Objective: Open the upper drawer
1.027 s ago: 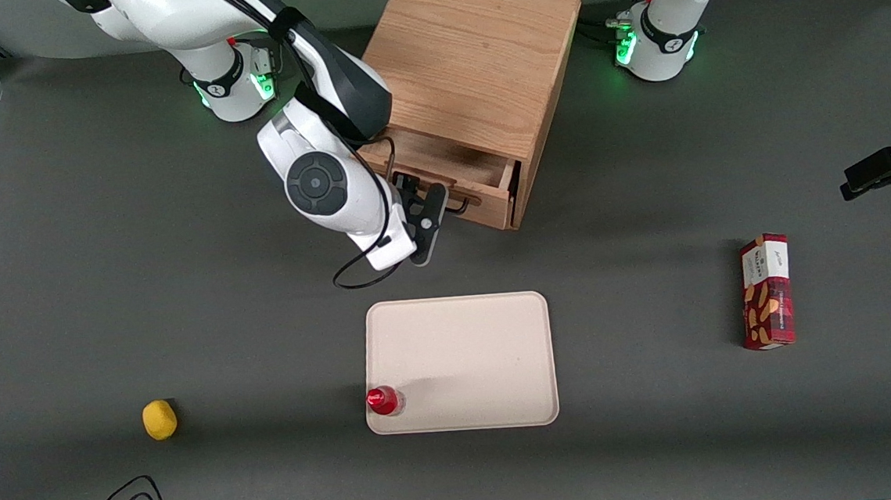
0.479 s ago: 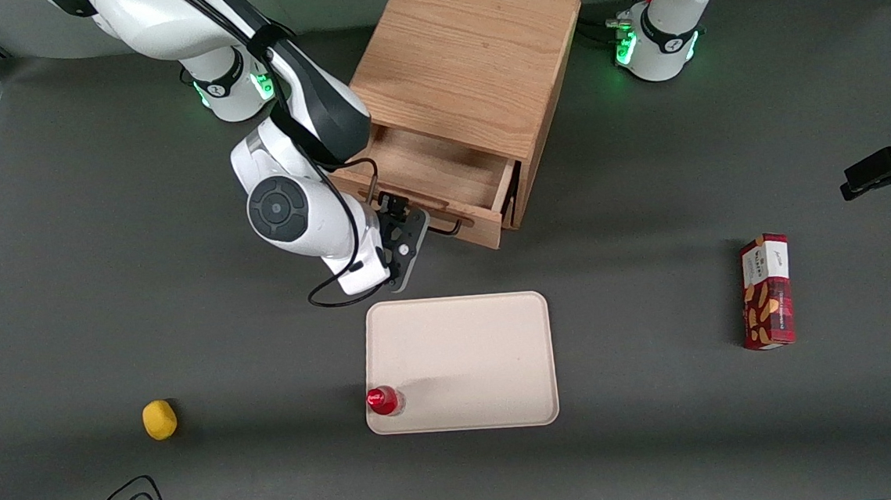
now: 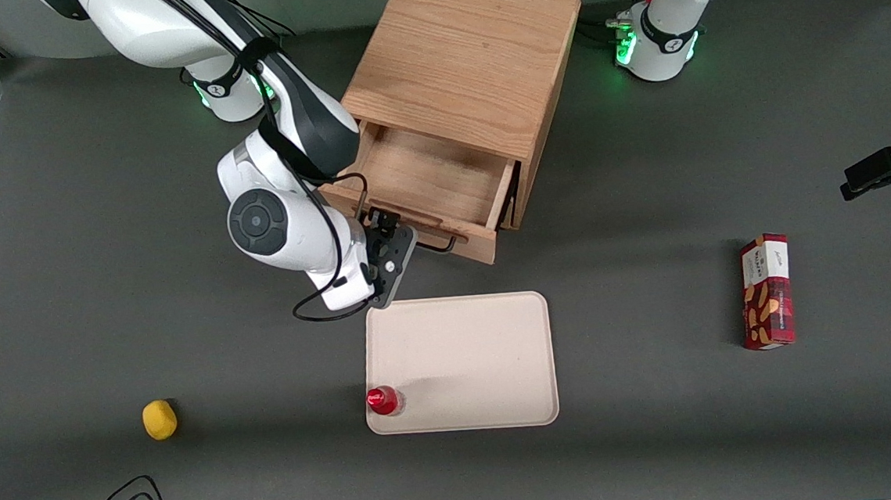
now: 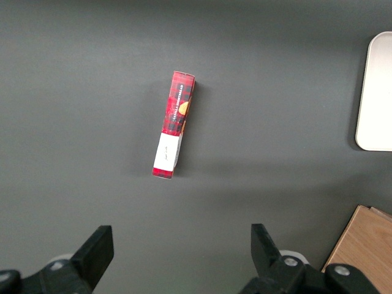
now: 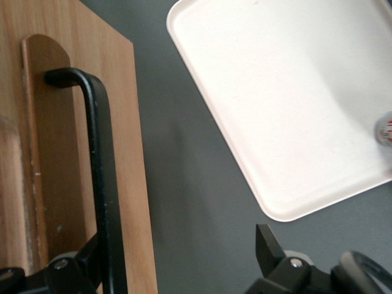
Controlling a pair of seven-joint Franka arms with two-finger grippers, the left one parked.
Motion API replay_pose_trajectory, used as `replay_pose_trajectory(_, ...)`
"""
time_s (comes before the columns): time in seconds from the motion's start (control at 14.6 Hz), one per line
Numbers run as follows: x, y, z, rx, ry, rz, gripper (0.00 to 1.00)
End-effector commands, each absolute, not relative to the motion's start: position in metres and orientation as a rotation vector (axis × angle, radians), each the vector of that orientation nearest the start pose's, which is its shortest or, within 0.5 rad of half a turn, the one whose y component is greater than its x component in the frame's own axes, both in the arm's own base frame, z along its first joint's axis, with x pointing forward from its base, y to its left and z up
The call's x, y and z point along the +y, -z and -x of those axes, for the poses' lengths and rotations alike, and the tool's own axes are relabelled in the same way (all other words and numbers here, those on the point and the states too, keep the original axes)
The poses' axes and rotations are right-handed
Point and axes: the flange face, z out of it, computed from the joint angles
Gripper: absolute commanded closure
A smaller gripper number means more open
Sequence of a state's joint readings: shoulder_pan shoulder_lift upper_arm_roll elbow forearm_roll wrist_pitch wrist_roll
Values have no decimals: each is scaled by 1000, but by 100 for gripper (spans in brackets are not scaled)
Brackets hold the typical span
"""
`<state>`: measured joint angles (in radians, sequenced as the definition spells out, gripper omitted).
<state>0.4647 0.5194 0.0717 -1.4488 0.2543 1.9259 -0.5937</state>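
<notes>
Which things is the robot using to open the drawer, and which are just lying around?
Using:
upper drawer, pulled out of the oak cabinet
its black handle
gripper, at the handle

Lying around:
cream tray
red-capped bottle on the tray
yellow lemon
red snack box

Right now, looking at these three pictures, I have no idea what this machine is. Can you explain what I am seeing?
These are robot arms fixed to a dark table. One picture looks down from the front; the other two come from cameras on the arms' wrists. The working arm's gripper is at the black handle of the upper drawer, which stands pulled out of the oak cabinet. Its fingers are open, with the bar between them, against one finger. Nearer the front camera lie a cream tray with a small red-capped bottle, a yellow lump and a red box.
</notes>
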Motion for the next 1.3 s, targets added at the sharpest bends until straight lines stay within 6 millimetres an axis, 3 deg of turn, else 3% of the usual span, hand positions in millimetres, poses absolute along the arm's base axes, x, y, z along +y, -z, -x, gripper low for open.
replay_pose_trajectory(0.0, 357, -385, -612, -1398, 0, 2489, 0)
replay_pose_trajectory(0.68, 335, -397, -636, -1303, 108, 2529, 0)
replay_pose_trajectory(1.23, 329, -394, -646, -1289, 167, 2548, 0)
